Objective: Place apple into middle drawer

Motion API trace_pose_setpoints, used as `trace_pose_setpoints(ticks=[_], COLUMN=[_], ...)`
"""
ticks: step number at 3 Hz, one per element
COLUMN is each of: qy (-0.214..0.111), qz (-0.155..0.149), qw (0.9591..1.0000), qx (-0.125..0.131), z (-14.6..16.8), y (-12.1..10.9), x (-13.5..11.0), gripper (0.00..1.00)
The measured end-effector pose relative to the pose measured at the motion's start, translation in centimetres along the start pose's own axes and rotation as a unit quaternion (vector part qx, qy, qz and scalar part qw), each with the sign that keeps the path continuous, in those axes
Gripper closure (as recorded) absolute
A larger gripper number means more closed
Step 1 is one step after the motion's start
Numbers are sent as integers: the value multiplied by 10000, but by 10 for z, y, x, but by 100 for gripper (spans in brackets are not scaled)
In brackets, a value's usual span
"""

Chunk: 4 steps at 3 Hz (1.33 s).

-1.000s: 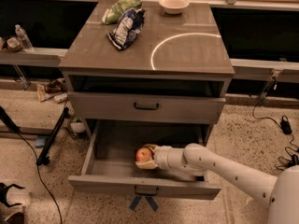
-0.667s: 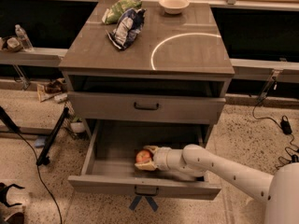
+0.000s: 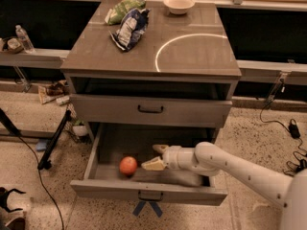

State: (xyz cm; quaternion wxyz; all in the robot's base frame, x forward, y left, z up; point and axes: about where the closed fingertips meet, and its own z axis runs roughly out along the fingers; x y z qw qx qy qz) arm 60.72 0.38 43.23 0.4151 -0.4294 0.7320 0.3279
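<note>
The red-orange apple (image 3: 128, 166) lies on the floor of the open middle drawer (image 3: 100, 152), near its front left. My gripper (image 3: 156, 157) is inside the drawer, just right of the apple and apart from it. Its cream fingers (image 3: 152, 165) are spread open and hold nothing. The white arm reaches in from the lower right.
A closed grey drawer front (image 3: 150, 110) with a dark handle sits above the open drawer. On the cabinet top (image 3: 192, 56) lie a blue-and-white chip bag (image 3: 129, 28), a green bag (image 3: 122, 9) and a cream bowl (image 3: 179, 5). A black stand (image 3: 53, 143) leans at the left.
The gripper has let go of the apple and drawn back to the right. The apple now rests free on the drawer floor, a little further left.
</note>
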Motion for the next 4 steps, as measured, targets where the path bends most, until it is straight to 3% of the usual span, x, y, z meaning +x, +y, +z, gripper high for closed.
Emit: trace_pose_setpoints(ticks=[1, 2, 3, 4], qy=[7, 100, 17, 24], qz=[405, 990, 1188, 1113], qw=[9982, 9884, 9797, 9781], qx=[444, 1148, 1616, 1760], z=[-52, -142, -210, -226], y=[-9, 9, 33, 32], x=[-22, -53, -89, -98], gripper=[56, 87, 100, 84])
